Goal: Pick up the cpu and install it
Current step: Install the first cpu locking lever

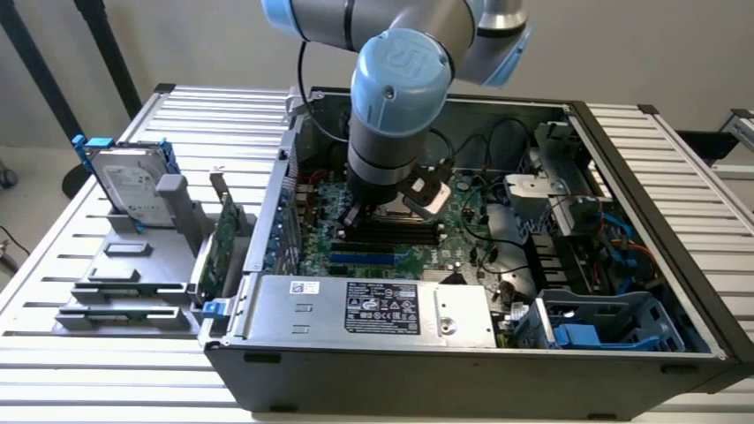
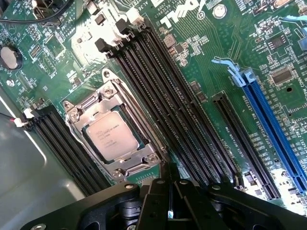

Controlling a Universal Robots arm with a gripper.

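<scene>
We see the cpu (image 2: 113,135) seated in its socket (image 2: 115,129) on the motherboard (image 2: 201,62), just beside the clenched, empty gripper (image 2: 169,203).

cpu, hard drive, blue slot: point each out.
cpu (image 2: 111,136): wrist view, middle of its silvery metal top.
hard drive (image 1: 127,187): exterior view, silver face between the blue rails.
blue slot (image 2: 271,129): wrist view, midway along its length.

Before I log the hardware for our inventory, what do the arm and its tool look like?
The arm is made of round silvery-grey tubes with light blue plastic caps at the joints; one cap bears an embossed logo. A black cable runs down beside it. The tool is matte black, with round bolt heads along its body.
</scene>
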